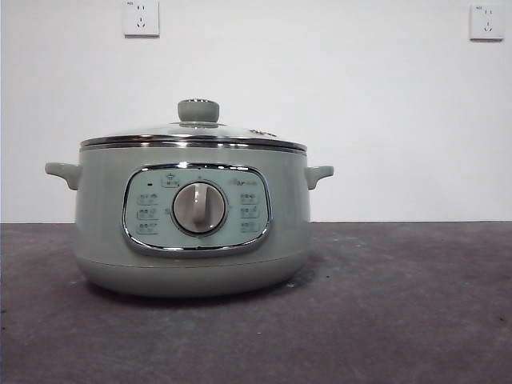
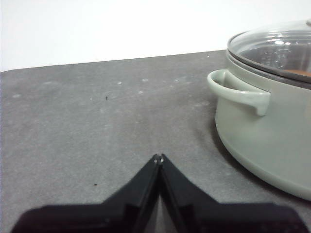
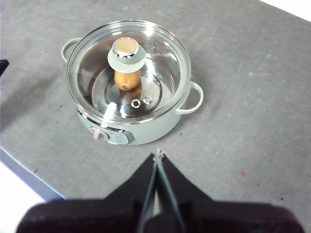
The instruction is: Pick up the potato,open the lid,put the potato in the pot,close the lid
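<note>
**Potato in pot, lid seated: all four steps appeared complete**

The pot [image 1: 192, 228] served as the landmark. It stood on the dark grey table [image 1: 416, 320] with its dial panel facing the front camera. The lid [image 3: 129, 68] sat level on the pot's rim, knob uppermost, with no gap visible between chrome rim and pot in the front view. Through the glass, the right wrist view showed the potato [image 3: 127, 80] resting on the pot's floor, partly hidden under the knob.

The left gripper [image 2: 159, 158] hung low beside the pot, off one side handle and apart from it, with its jaws pressed together and nothing between them. The right gripper [image 3: 158, 154] hung high above the table on the pot's dial side, well clear of the lid, jaws likewise closed and empty.

Judged from this layout, the close-the-lid step was finished and nothing of the task remained. The next move, if any, called only for both arms to stay clear of the pot and avoid nudging the handle nearest the left gripper.

Count: one pot, one lid, one potato, two side handles, two grippers. Two wall sockets showed on the white wall behind the pot.
</note>
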